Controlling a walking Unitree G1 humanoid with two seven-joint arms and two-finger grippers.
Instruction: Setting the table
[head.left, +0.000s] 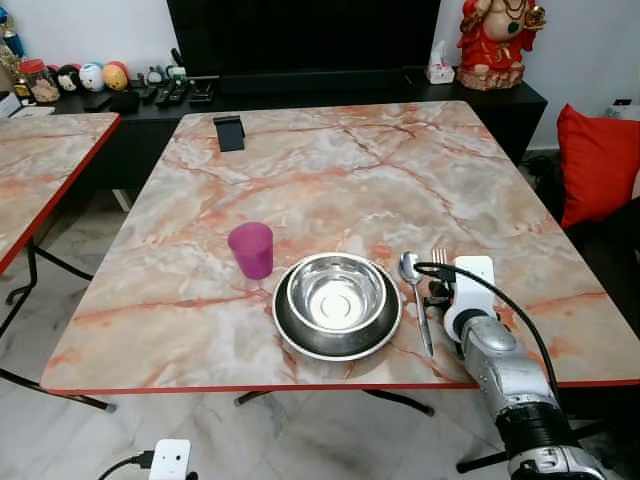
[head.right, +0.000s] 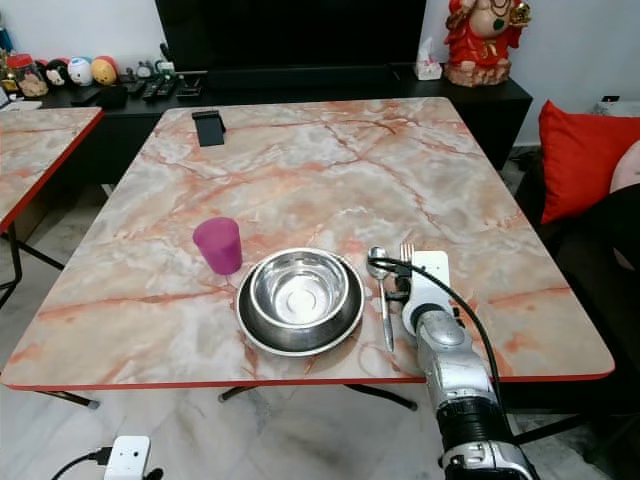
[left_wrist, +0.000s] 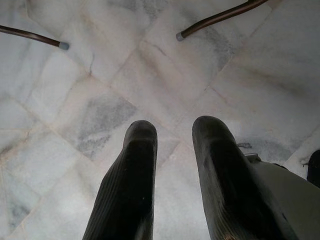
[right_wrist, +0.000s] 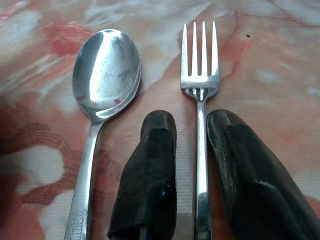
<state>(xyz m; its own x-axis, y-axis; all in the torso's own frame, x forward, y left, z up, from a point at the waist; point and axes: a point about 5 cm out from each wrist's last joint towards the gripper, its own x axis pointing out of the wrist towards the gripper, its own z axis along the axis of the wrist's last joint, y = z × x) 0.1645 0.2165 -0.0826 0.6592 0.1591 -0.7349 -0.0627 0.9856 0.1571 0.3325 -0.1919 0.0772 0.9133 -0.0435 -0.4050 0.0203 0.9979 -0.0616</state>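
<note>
Fork (right_wrist: 200, 90) lies flat on the table (head.left: 330, 170), near the front edge, right of the bowl (head.left: 337, 303). Long axis runs front to back: tines point away from the robot toward the far edge, handle toward the robot. Right gripper (right_wrist: 192, 130) is low over the table with the fork handle between its two black fingers (right_wrist: 150, 165); the gap is narrow, fingers straddling the handle closely on each side, but whether they press on it cannot be told. Fork rests on the tabletop, tines clear of the fingers. Spoon (right_wrist: 102, 85) lies just beside the fork on the bowl side, parallel to it, bowl end also pointing away, handle toward the robot; spoon and fork are apart, with one finger between their handles. In the eye views the spoon sits between bowl and fork, close to the bowl rim. Bowl is steel, seated on a steel plate (head.left: 300, 345), both near the front edge at centre. Purple cup (head.left: 251, 249) stands upright just left of and behind the bowl, near the plate rim. A black phone stand (head.left: 229, 132) stands at the far left part of the table, well apart from the setting. Left gripper (left_wrist: 172, 150) hangs over marble floor (left_wrist: 75, 90), fingers parted, holding nothing. A red cushion (head.left: 598, 165) lies off to the right of the table.
</note>
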